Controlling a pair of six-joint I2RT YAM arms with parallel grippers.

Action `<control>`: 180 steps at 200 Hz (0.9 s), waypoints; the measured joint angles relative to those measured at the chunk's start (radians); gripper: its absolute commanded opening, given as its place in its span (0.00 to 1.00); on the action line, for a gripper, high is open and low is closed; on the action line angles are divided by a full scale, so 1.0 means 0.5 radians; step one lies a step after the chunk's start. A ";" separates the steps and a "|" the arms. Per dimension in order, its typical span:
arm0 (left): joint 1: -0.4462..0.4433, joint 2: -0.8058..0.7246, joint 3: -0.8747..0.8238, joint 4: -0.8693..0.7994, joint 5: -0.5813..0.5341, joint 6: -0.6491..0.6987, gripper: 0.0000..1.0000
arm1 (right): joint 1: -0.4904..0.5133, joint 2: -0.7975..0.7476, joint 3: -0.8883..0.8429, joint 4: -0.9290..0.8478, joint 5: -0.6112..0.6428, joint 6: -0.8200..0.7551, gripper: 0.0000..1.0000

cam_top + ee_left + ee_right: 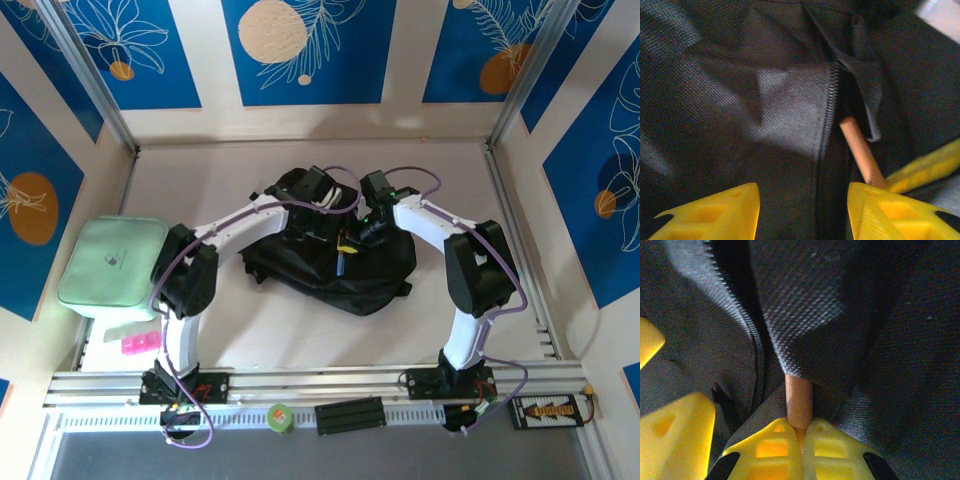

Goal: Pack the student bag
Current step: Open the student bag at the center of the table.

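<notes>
The student bag [330,268], a black fabric backpack, lies in the middle of the table with both arms reaching over it. My right gripper [802,432] is shut on a tan pencil [799,400]. The pencil's far end goes under a fabric flap beside the zipper [757,355]. My left gripper [802,200] is open, its yellow jaws spread over the bag's zipper seam [827,115] with fabric beneath. The pencil [860,152] slants just past its right jaw into the dark slit. In the top view the left gripper [332,222] and right gripper [358,240] meet over the bag.
A mint-green padded pouch [112,265] rests at the left wall, with a pink item [140,343] in front of it. A green tape roll [280,418] and a black block [350,413] sit on the front rail. Metal frame posts line both sides.
</notes>
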 measured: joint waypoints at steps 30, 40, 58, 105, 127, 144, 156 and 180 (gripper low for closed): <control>-0.001 0.126 0.163 -0.134 -0.073 -0.015 0.57 | -0.049 0.000 -0.093 0.121 -0.115 0.039 0.00; -0.001 0.153 0.182 -0.156 -0.079 -0.034 0.60 | -0.061 0.000 -0.111 0.150 -0.148 0.050 0.00; -0.001 0.202 0.209 -0.214 -0.080 -0.051 0.63 | -0.075 0.000 -0.137 0.193 -0.189 0.064 0.00; -0.005 0.349 0.369 -0.352 -0.121 -0.053 0.72 | -0.093 0.000 -0.181 0.276 -0.243 0.108 0.00; -0.014 0.389 0.438 -0.425 -0.148 -0.047 0.81 | -0.104 0.000 -0.198 0.294 -0.263 0.125 0.00; -0.016 0.410 0.479 -0.473 -0.188 -0.044 0.87 | -0.104 0.000 -0.206 0.304 -0.269 0.132 0.00; -0.016 0.421 0.504 -0.502 -0.210 -0.039 0.89 | -0.104 0.000 -0.208 0.307 -0.274 0.138 0.00; -0.022 0.443 0.547 -0.549 -0.263 -0.024 0.89 | -0.104 0.000 -0.208 0.311 -0.273 0.146 0.00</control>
